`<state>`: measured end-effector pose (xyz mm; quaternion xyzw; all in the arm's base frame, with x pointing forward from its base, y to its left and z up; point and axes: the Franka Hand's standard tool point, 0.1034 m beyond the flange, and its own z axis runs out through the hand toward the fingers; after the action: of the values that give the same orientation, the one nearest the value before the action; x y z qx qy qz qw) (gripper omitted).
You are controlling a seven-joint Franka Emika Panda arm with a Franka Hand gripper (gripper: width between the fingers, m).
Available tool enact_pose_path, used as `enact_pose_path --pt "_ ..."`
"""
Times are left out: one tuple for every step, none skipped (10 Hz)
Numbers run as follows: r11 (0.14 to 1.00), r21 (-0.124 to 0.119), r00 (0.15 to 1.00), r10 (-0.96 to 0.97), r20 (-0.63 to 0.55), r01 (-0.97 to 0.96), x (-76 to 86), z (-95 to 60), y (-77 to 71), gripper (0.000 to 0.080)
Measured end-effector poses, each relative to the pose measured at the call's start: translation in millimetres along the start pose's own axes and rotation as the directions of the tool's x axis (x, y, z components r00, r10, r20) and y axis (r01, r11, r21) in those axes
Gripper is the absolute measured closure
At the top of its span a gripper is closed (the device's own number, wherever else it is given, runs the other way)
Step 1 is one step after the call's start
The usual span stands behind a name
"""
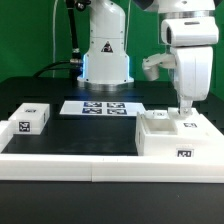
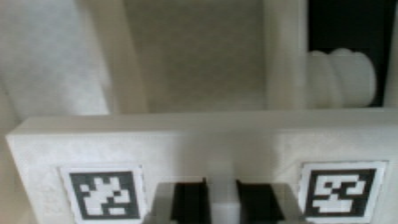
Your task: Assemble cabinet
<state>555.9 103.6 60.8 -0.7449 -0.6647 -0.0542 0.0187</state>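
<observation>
Black table, early going: holds claw at top of cabinet body on right (pinching or just pressed together, cannot tell); leaves small block at left unfitted.

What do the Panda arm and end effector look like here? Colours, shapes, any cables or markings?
The arm is white, with smooth rounded shells, dark bands at the joints and a bluish glow low on its base. The end effector has a boxy white body, and its two flat fingers look dark in the wrist view. A black cable shows beside the base, but no lettering is clear enough to make out.
</observation>
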Motion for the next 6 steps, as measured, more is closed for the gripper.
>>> enact_pose_path --pt "1.0 -0.013 1.0 -0.001 -0.007 0.0 0.9 0.3 10.9 0.073" --pt "1.0 -0.017 1.0 0.002 -0.009 -0.002 1.4 0.6 16.1 0.0729" --pt "1.0 -0.018 1.0 0.003 -0.01 -0.003 1.2 0.5 17.8 0.0729" --pt "1.0 -0.019 1.0 0.005 -0.01 -0.005 1.0 0.5 18.2 0.0729" --pt "1.0 -0.019 1.0 0.006 -0.01 -0.007 1.0 0.5 18.4 0.0729" --pt "1.0 -0.019 1.0 0.007 -0.01 -0.007 0.8 0.5 18.4 0.0729"
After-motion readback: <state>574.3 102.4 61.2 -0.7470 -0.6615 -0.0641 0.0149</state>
